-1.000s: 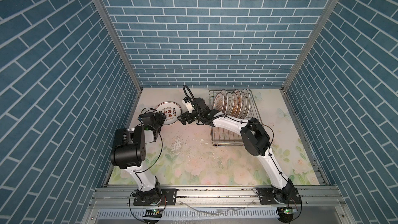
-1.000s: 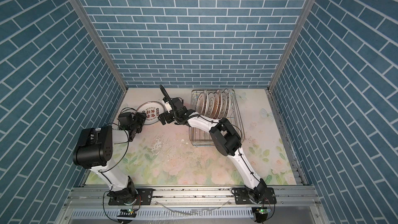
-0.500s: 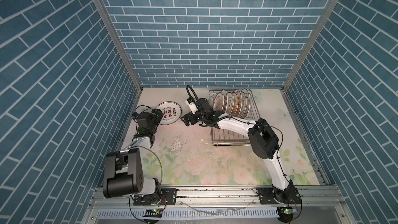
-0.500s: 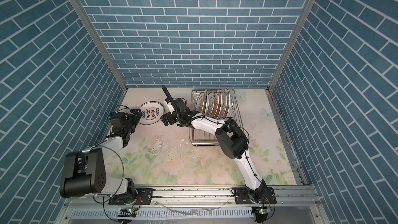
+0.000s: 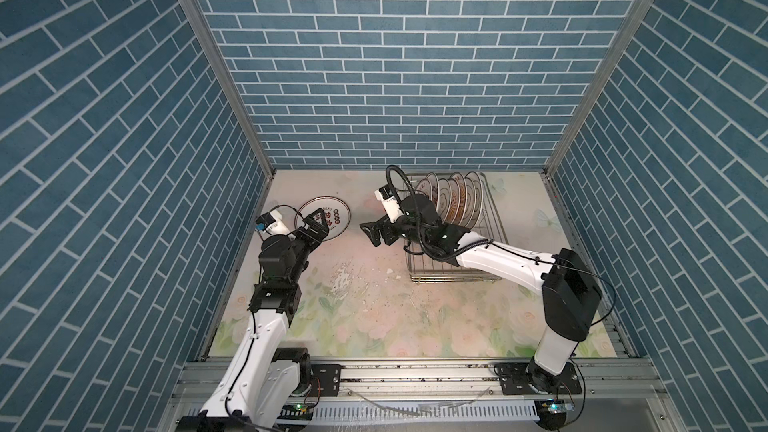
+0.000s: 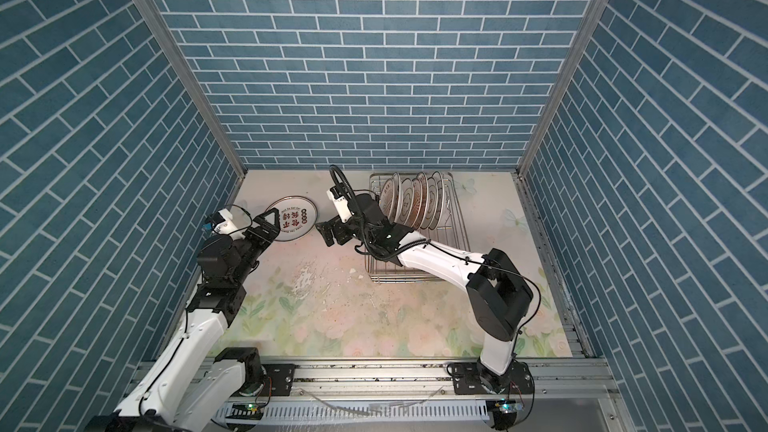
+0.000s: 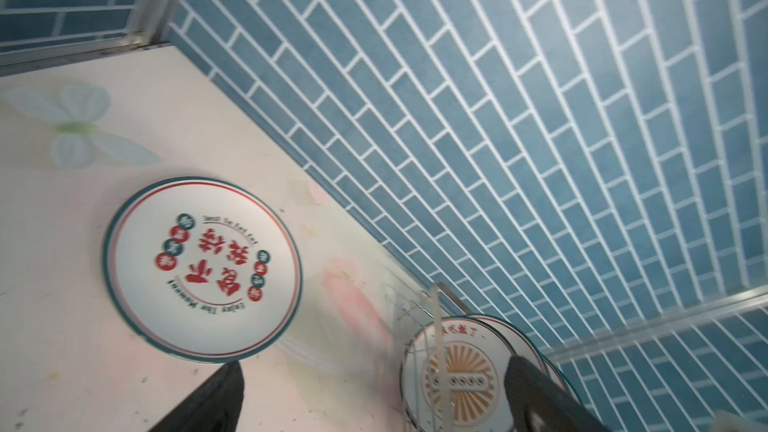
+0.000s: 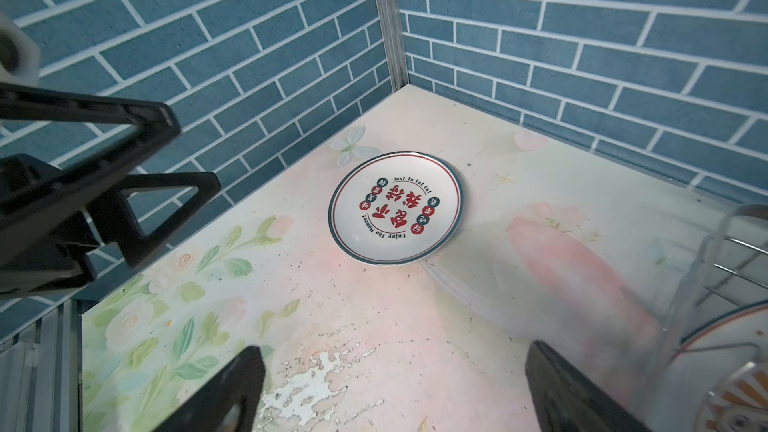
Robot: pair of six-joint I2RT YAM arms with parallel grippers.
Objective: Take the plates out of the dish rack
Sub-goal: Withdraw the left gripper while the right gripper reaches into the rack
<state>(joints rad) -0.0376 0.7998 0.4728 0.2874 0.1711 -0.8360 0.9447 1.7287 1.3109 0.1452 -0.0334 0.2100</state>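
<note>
Our left pincer (image 5: pixel 316 222), jaws apart and empty, hangs over the white, dark-rimmed, red-lettered plate (image 5: pixel 337 218) lying flat near the floral tabletop's (image 5: pixel 374 317) far-left corner, apparently its drop spot. Our right pincer (image 5: pixel 372 234), also apart, hovers beside the silver wire dish rack (image 5: pixel 455 280), whose prongs keep more plates (image 5: pixel 453 201) upright.

Left arm (image 5: pixel 266 326) raised and stretched, left jaws spread wider, right jaws nearer the dish rack (image 5: pixel 453 280)
</note>
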